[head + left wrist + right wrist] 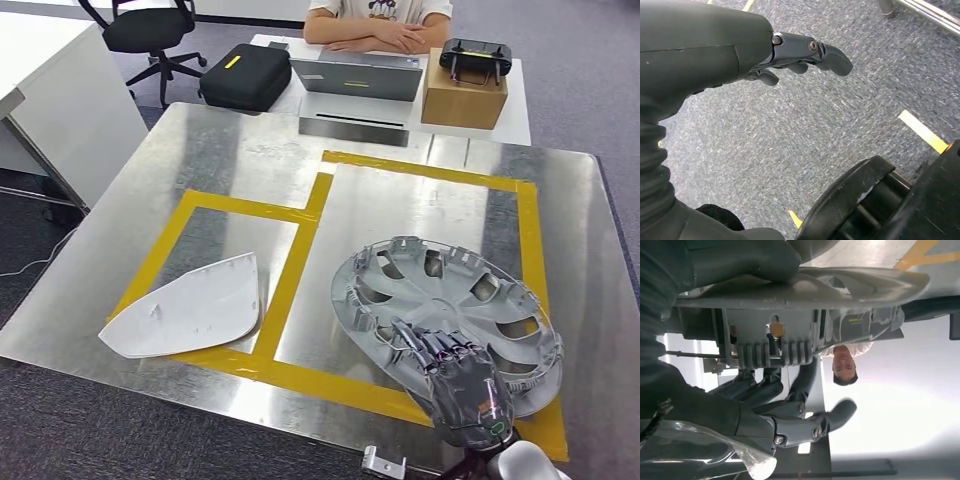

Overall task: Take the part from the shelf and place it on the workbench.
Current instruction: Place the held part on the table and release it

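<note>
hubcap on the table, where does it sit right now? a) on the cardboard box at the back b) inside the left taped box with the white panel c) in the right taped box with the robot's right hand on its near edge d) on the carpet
c: the hubcap lies in the right box of yellow tape, and the right hand grips its near rim, while the white panel lies alone in the left box.

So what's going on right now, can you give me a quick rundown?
Right hand grips the grey plastic wheel cover at its near rim, over the right yellow-taped square. Left hand hangs open above carpet. White flat panel in the left square, apart.
</note>
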Controlling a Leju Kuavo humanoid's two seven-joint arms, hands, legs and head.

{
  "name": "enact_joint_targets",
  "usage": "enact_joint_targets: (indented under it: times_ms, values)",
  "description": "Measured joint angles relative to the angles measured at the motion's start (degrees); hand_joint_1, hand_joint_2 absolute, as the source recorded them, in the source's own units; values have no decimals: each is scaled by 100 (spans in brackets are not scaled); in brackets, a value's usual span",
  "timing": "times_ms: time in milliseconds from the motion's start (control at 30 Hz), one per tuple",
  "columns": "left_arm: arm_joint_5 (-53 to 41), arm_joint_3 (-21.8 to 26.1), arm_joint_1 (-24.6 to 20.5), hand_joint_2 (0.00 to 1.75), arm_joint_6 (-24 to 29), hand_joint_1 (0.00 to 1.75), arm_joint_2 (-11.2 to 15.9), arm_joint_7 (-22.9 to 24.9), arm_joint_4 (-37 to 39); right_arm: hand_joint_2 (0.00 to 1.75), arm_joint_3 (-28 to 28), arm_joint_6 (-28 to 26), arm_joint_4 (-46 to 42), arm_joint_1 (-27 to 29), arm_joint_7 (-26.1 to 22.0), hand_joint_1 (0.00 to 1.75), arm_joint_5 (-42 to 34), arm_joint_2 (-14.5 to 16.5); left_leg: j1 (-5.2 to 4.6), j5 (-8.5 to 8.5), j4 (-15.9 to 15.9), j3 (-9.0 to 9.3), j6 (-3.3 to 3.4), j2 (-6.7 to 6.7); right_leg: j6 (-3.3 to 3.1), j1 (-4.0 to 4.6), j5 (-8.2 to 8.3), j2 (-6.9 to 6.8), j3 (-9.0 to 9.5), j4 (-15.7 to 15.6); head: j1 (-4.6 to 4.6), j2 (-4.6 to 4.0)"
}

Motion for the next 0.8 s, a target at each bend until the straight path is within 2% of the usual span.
enact_joint_targets:
  times_ms: [33,467,533,667,800]
  values:
    - [-6,7,5,0,0,0,-1,4,-6,175,2,-3,1,4,4,0,-4,-4,0,0,0,0,1,0,0,0,0,0,0,0,0,0]
    - [-293,345,182,0,-199,0,-42,-9,-49,175,2,113,3,75,108,0,-268,-22,0,-2,6,-2,3,0,1,0,1,1,1,0,-1,0]
    - [-317,384,202,0,-224,0,-44,-7,-53,175,0,215,3,75,105,0,-473,-22,0,-2,6,-2,4,0,2,0,1,1,2,0,-1,0]
    - [-337,477,242,0,-283,0,-50,-3,-61,175,-22,646,-15,74,79,0,-1341,-22,0,-2,8,-3,4,0,4,0,2,1,1,0,1,0]
    - [-349,550,276,0,-316,0,-57,1,-63,175,-88,821,-92,69,44,0,-1653,-22,0,-2,8,-4,4,0,4,0,2,1,2,0,0,0]
